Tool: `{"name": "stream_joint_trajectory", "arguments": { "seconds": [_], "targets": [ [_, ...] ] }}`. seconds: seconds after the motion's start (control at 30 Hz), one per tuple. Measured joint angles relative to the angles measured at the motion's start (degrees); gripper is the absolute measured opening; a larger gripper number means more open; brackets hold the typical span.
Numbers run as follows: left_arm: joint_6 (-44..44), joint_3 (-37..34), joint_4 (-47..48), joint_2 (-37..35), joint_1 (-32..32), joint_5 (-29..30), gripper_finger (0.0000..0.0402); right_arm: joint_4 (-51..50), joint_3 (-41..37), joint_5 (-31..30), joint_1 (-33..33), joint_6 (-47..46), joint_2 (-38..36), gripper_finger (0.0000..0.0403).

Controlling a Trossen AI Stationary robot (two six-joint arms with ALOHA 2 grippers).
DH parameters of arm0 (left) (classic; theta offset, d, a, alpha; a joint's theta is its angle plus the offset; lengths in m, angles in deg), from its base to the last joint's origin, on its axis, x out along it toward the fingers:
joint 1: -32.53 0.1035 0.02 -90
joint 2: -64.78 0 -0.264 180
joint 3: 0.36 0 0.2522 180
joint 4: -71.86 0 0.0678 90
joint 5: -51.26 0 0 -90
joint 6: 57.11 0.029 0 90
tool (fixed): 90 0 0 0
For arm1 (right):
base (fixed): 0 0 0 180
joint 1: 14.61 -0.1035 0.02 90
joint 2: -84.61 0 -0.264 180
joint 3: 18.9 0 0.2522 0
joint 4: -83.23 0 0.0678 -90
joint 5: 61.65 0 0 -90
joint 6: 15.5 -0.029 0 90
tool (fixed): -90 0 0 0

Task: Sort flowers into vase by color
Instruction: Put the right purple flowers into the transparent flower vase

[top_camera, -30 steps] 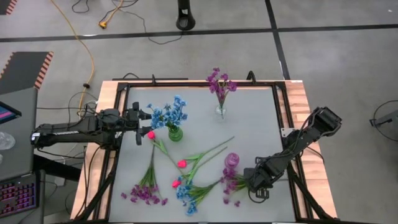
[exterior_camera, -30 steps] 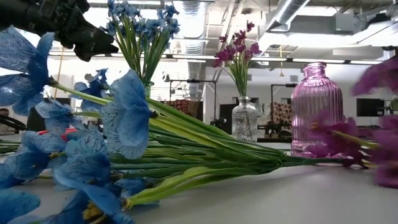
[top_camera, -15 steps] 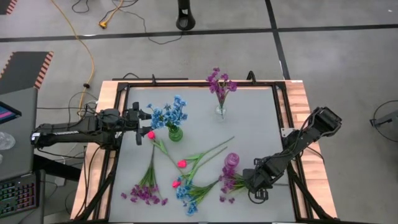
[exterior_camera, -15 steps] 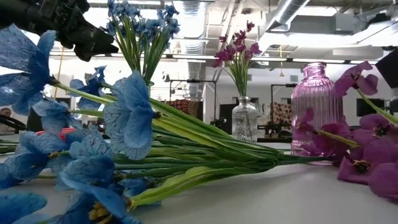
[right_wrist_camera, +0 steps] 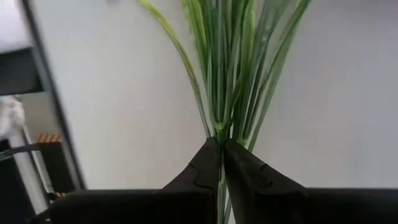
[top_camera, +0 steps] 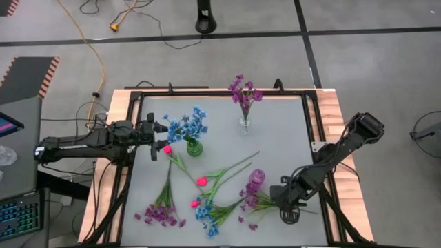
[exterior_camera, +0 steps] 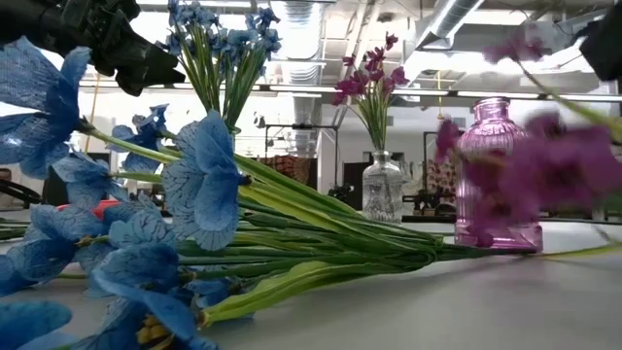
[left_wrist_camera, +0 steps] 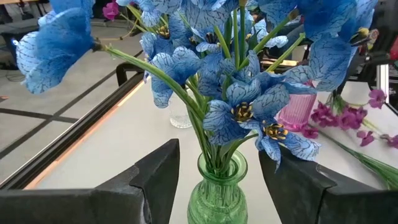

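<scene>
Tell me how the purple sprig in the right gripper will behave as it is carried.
The purple sprig is pinched low on its thin stems by the right gripper, so it will probably droop and sway. Its blooms blur in the low view, suggesting floppiness. It looks light, though the thin stems could slip.

right hand (right_wrist_camera: 221,155) pinched closed near the front edge, left hand (left_wrist_camera: 217,180) partly open.
</scene>
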Motion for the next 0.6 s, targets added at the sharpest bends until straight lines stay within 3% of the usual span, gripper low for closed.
{"name": "stream_joint_trajectory", "arguments": {
  "seconds": [0.2, 0.6],
  "targets": [
    [0.0, 0.0, -0.02, 0.0, 0.02, 0.0, 0.0209, 5.55, 0.0, -0.04, 0.45, -0.13, -3.52, 0.0025],
    [0.0, 0.0, -0.02, 0.0, 0.0, 0.0, 0.0209, 16.5, 0.09, -1.51, 5.34, 1.18, -6.95, 0.0025]
  ]
}}
